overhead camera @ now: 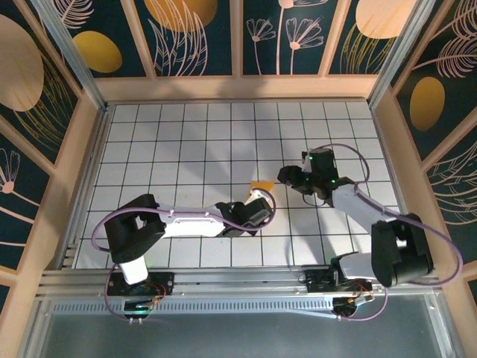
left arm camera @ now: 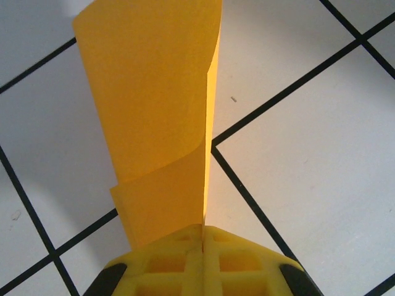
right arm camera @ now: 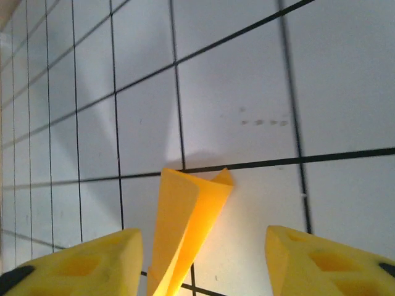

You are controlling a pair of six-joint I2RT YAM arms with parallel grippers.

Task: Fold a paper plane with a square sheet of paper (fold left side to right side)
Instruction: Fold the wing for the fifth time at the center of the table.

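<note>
Mid-fold: left fingers [left arm camera: 241,262] clamped on the doubled-over paper [left arm camera: 154,111]; right fingers [right arm camera: 315,259] apart at its 3 o'clock. Next, probably press the crease flat.

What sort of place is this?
Likely a robot test booth: a white gridded table boxed in by decorated wall panels, with a left arm and right arm mounted on a metal rail.

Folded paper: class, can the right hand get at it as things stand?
Probably yes: the paper stands just ahead of the open right hand, nothing between them, though the left hand pinches one end.
</note>
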